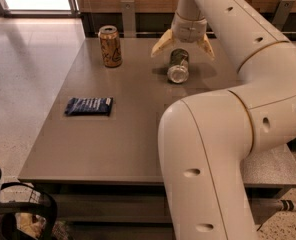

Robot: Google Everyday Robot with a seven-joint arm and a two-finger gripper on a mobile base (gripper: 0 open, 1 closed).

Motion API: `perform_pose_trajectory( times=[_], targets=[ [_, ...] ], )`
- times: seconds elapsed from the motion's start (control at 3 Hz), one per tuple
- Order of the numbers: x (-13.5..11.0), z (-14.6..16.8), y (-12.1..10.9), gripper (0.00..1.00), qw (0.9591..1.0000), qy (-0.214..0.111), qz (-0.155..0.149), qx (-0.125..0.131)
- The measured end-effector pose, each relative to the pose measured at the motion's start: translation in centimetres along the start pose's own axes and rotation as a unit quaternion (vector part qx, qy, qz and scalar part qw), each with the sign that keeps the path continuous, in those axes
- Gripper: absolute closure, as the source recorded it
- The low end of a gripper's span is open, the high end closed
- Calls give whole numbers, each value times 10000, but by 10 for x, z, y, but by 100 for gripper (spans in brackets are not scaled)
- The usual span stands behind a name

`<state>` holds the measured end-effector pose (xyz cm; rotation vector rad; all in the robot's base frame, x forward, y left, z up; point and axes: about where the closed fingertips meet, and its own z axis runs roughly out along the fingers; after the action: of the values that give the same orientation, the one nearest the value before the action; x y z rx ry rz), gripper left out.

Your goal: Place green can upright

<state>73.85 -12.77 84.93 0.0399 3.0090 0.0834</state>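
Observation:
The green can (178, 65) lies on its side on the grey table (123, 134), toward the back right, with its silver end facing me. My gripper (183, 48) hangs just above and behind the can. Its two pale fingers (159, 43) are spread wide, one on each side of the can, and do not touch it. The gripper is open and empty.
An orange-gold can (110, 46) stands upright at the back left of the table. A dark blue packet (89, 106) lies flat at the left middle. My large white arm (223, 149) covers the right part of the table. A wall rail runs behind the table.

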Motion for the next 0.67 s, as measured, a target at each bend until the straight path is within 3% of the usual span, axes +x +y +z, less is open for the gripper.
perform_pose_trajectory(
  times=[0.33,0.67],
  targets=[
    [-1,9,1,0,10000,78,-11,-34],
    [-9,12,4,15,10000,-46,-15,-76]
  ],
)
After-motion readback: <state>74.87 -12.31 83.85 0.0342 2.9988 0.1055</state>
